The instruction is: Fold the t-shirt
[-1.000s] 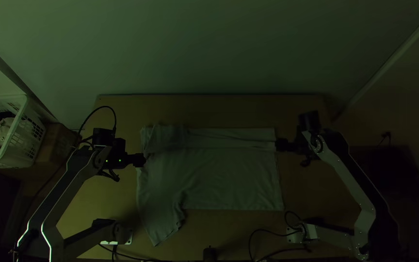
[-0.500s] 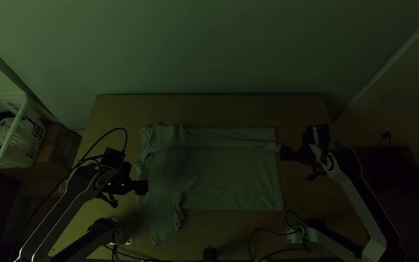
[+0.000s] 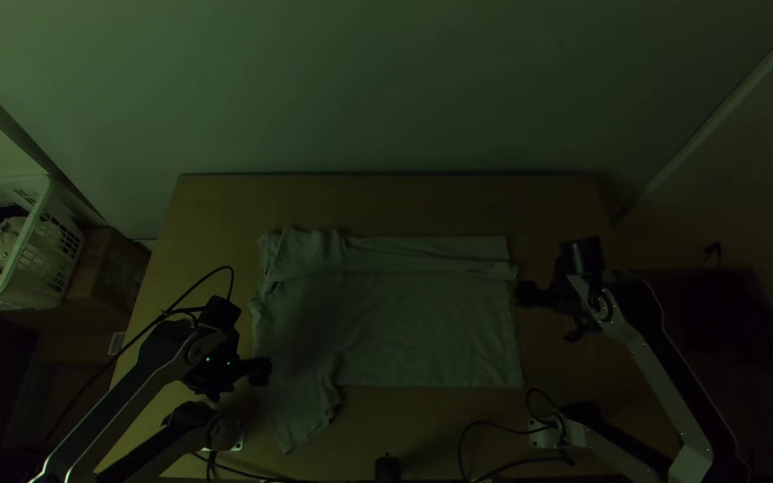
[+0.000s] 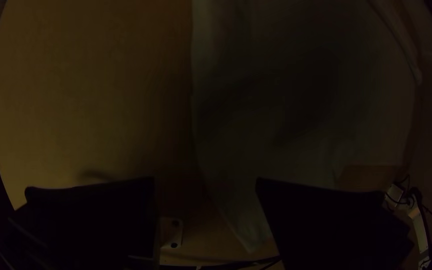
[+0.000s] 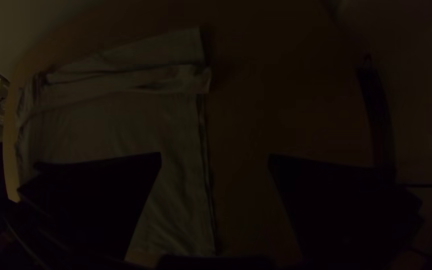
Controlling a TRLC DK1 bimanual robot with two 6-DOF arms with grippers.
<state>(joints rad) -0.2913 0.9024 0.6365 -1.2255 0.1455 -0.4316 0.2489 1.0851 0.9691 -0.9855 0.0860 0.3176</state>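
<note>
The pale t-shirt (image 3: 404, 322) lies on the table with its far edge folded over in a strip along the back; a sleeve sticks out toward the near left. My left gripper (image 3: 259, 371) is over the shirt's left edge near that sleeve. In the left wrist view my left gripper (image 4: 206, 185) stands open, the shirt (image 4: 296, 115) beneath and beside it. Just off the shirt's right edge is my right gripper (image 3: 521, 293). The right wrist view has my right gripper (image 5: 215, 160) open with nothing between its fingers, above the shirt's side edge and bare wood.
A white basket (image 3: 33, 259) with cloth in it stands left of the table, by a cardboard box (image 3: 107, 268). Black cables (image 3: 494, 429) and a small dark object (image 3: 387, 467) lie at the near edge. Bare table (image 3: 386, 201) runs behind the shirt.
My left gripper has moved toward the near edge along the shirt's left side. My right gripper has drawn slightly right and nearer, away from the folded strip's end, which is now uncovered.
</note>
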